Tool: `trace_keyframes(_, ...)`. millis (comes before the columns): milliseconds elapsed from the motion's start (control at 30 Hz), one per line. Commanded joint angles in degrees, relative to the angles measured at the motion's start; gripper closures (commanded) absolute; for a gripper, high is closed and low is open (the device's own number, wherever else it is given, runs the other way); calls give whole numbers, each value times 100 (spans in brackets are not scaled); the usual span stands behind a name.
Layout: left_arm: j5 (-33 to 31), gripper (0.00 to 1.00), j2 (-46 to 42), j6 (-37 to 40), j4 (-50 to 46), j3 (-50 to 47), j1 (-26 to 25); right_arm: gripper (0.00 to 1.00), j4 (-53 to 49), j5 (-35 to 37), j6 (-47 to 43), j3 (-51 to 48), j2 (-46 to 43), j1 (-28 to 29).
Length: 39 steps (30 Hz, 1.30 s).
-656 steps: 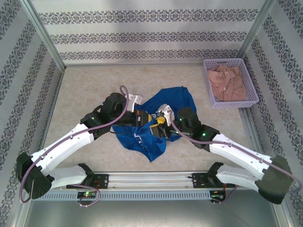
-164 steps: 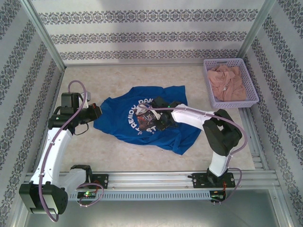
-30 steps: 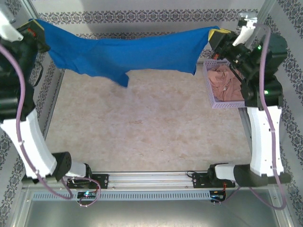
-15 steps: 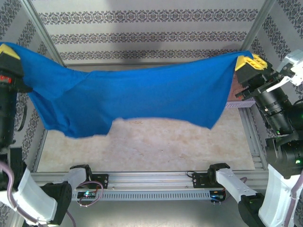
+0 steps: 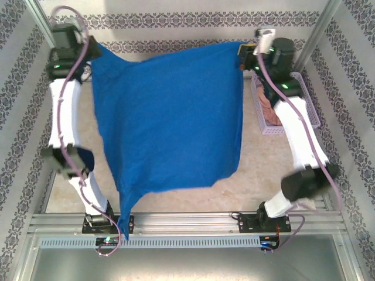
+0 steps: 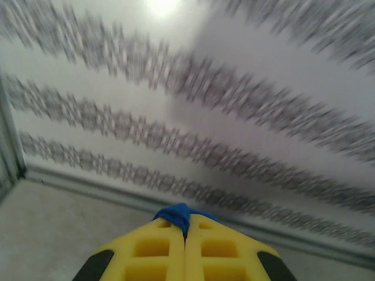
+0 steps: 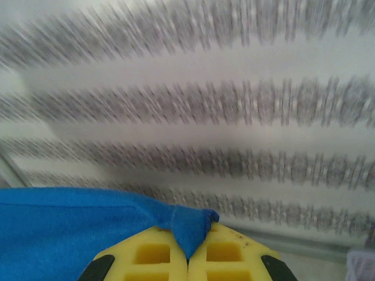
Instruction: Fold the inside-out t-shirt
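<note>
The royal-blue t-shirt (image 5: 170,120) hangs spread between my two arms, stretched wide over the middle of the table, its lower edge trailing toward the near rail. At the far left my left gripper (image 5: 89,63) is shut on one top corner; a small blue fold (image 6: 176,213) pokes out between its yellow fingers (image 6: 155,249). My right gripper (image 5: 243,55) at the far right is shut on the other top corner, with blue cloth (image 7: 190,228) pinched between its yellow fingers (image 7: 225,254) and more fabric (image 7: 64,234) running off to the left.
A lavender basket (image 5: 310,102) with a pinkish-beige garment (image 5: 268,114) stands at the right edge, partly behind the right arm. Patterned walls close in the back and both sides. The beige table top (image 5: 263,175) shows to the right of the hanging cloth.
Both arms have swung from near the camera back toward the far wall, carrying the shirt. The cloth, stretched wide and shallow before, now hangs as a long sheet over the table.
</note>
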Motion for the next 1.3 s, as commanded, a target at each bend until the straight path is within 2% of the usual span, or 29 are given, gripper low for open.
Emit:
trace_keyframes(0,-65,92,1369,-69,-90,936,-202,96,-142,564,-169,962,1658,42)
trace_keyframes(67,-103,80,2535,-124,-506,2043,-208,83,-851,778,-248,2169,2777,75)
trace_keyframes(133,-298,60,3490,-194,-914,3189,-199,72,-1871,996,-291,3600,3801,121)
trace_keyframes(200,-399,47,3708,-211,-915,3283,-203,64,-2714,996,-317,4602,4381,179)
trace_keyframes(267,-526,37,3495,-322,-830,2853,-203,59,-3177,1138,-412,4816,4432,271)
trace_keyframes(367,-667,24,2881,-540,-748,2028,-203,57,-3217,1252,-353,3567,3643,376)
trace_keyframes(467,-611,19,2074,-758,-639,926,-202,54,-2444,688,61,1121,2328,439)
trace_keyframes(500,-497,18,1743,-861,-557,429,-203,49,-2320,521,194,415,1930,459)
trace_keyframes(567,-31,17,1000,-1150,-211,-774,-203,44,-2317,325,292,-712,1281,517)
trace_keyframes(633,711,17,26,-1617,791,-2557,-237,43,-2348,251,513,-1789,697,545)
trace_keyframes(733,1126,17,-1226,-2252,2179,-4811,-403,43,-2484,211,685,-2887,134,543)
trace_keyframes(867,1178,16,-2287,-2247,2567,-6470,-789,43,-2388,287,877,-3663,-133,502)
trace_keyframes(1000,991,16,-3204,-2059,2432,-7691,-1056,45,-2375,219,943,-3737,327,474)
trace_keyframes(1133,198,16,-3958,-1481,1465,-8234,-1427,47,-2224,93,990,-3736,586,404)
trace_keyframes(1267,42,16,-4445,-1432,986,-8716,-1659,49,-2174,30,1031,-3771,732,302)
